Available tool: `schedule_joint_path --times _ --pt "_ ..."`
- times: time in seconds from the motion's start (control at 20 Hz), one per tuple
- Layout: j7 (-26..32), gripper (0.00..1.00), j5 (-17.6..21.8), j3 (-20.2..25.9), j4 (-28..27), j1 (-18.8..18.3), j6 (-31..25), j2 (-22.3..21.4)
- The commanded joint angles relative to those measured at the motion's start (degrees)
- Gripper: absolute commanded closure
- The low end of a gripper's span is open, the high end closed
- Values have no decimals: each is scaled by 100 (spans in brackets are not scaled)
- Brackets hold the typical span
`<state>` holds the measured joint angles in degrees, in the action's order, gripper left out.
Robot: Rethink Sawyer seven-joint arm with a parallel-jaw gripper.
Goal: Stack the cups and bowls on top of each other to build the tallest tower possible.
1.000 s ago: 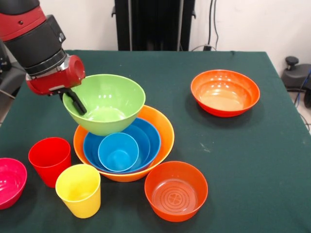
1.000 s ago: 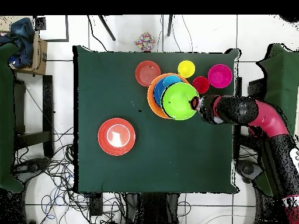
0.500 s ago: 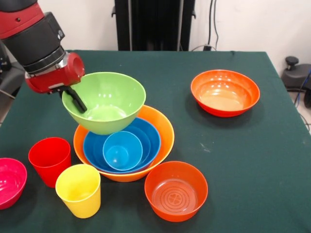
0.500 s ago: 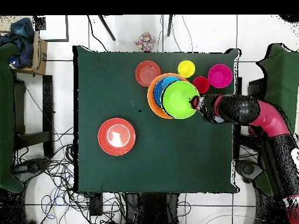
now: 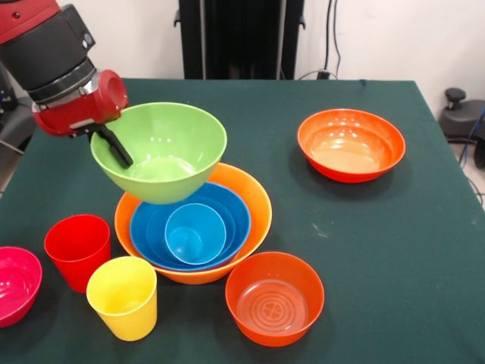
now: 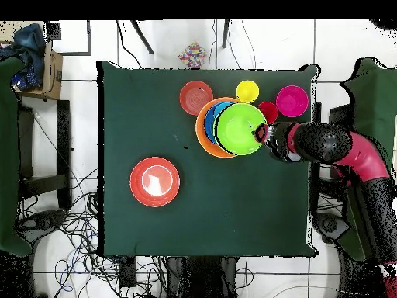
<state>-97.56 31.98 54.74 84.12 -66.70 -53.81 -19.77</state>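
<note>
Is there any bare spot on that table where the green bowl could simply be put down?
Yes. Bare cloth lies between the pale orange bowl and the far red-orange bowl, and right of the near red-orange bowl. The red cup, yellow cup and pink bowl crowd their corner.

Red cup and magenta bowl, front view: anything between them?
No. In the front view only bare green cloth separates the red cup from the magenta bowl.
</note>
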Motion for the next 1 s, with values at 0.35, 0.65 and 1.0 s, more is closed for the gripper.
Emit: schedule_joint_path --times 0.35,0.65,1.0 --pt "1549 100 -74 20 -308 380 -627 -140" --pt "1548 100 -29 -16 -398 417 -580 -66" --pt "1522 100 41 -92 -577 514 -506 47"
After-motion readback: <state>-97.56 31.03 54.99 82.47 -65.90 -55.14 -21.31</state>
